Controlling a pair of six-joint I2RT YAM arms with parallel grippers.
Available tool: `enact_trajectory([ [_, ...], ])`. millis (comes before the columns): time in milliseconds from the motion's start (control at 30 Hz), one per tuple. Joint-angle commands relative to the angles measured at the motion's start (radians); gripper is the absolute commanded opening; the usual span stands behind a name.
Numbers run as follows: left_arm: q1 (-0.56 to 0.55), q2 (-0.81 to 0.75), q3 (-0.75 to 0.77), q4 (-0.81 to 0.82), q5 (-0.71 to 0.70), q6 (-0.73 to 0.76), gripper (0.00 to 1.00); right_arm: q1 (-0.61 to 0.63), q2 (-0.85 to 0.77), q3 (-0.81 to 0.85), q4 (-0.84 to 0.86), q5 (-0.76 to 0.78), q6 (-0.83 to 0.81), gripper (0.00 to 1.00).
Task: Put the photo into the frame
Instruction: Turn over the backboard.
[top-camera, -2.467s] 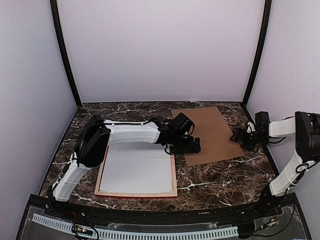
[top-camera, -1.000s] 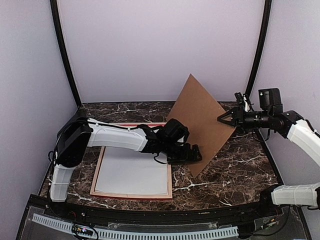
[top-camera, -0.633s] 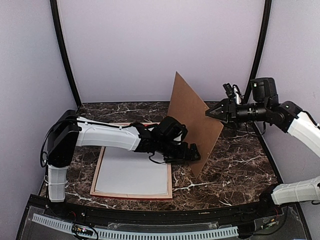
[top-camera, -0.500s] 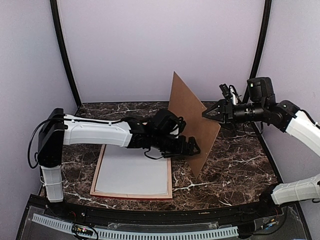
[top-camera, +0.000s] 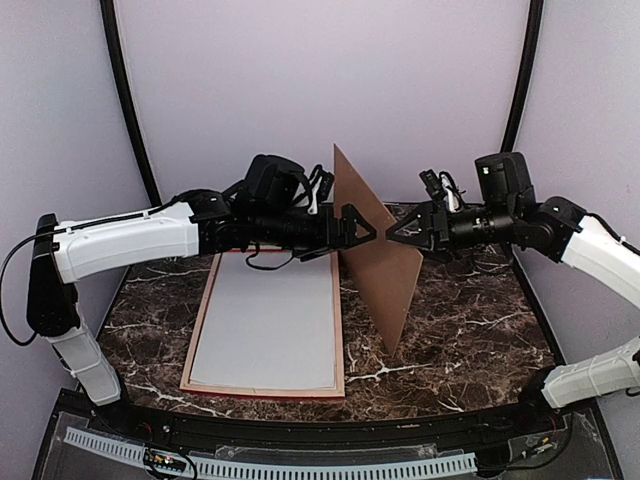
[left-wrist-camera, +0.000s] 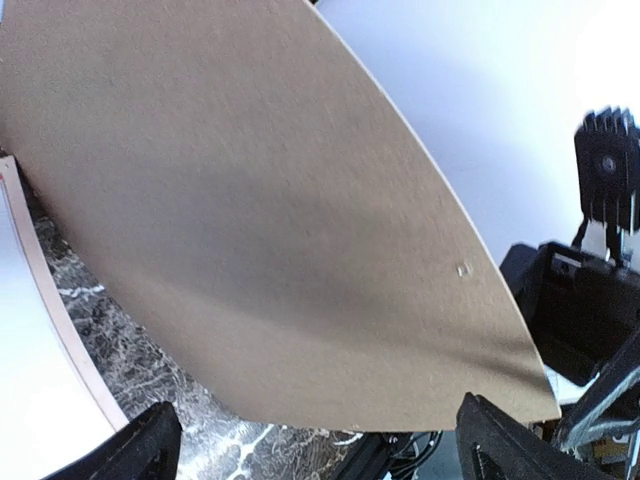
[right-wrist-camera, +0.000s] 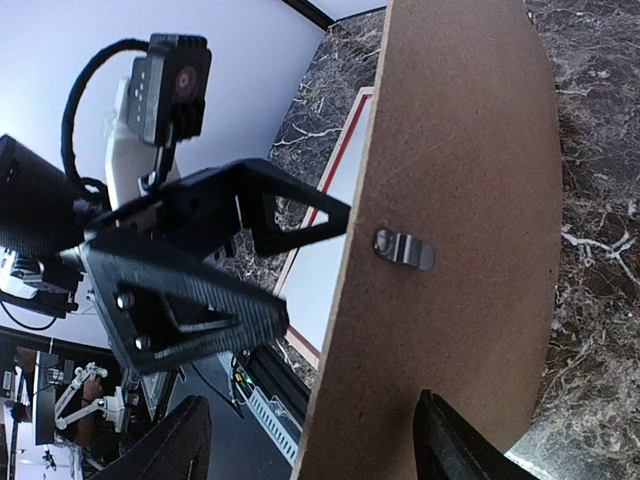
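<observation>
Top external view: a brown hardboard backing board (top-camera: 375, 262) stands nearly upright on its lower corner on the dark marble counter (top-camera: 470, 335), between the two arms.
Frame: the thin rectangular picture frame (top-camera: 262, 391), pale wood back up with a red outer edge, lies flat just left of the board, under the left arm. Its long axis runs away from the bases. A white sheet (top-camera: 270, 325) fills it.
Photo: the dark landscape print shows in no view, so I cannot tell where it lies.
Left fingers (left-wrist-camera: 140, 455): spread wide before the board's plain face, pinching nothing.
Right fingers (right-wrist-camera: 185, 450): spread before the face with the metal clip (right-wrist-camera: 404, 249), gripping nothing. Whether they touch it I cannot tell.
Judgement: the board looks barely supported and may fall.
</observation>
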Motion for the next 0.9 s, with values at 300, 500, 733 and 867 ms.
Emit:
enact_trajectory([
  [300, 0.081, 0.01, 0.134, 0.006, -0.01, 0.021, 0.99, 0.073, 0.04, 0.027, 0.093, 0.035, 0.026, 0.72],
  [500, 0.101, 0.053, 0.184, -0.006, 0.001, 0.006, 0.99, 0.106, 0.061, 0.03, 0.117, 0.037, 0.033, 0.72],
  [733, 0.111, 0.074, 0.195, -0.069, -0.033, -0.002, 0.96, 0.127, 0.082, 0.014, 0.145, 0.031, 0.037, 0.72],
  [867, 0.112, 0.073, 0.183, -0.102, -0.066, 0.011, 0.9, 0.128, 0.092, -0.017, 0.151, 0.043, 0.027, 0.72],
])
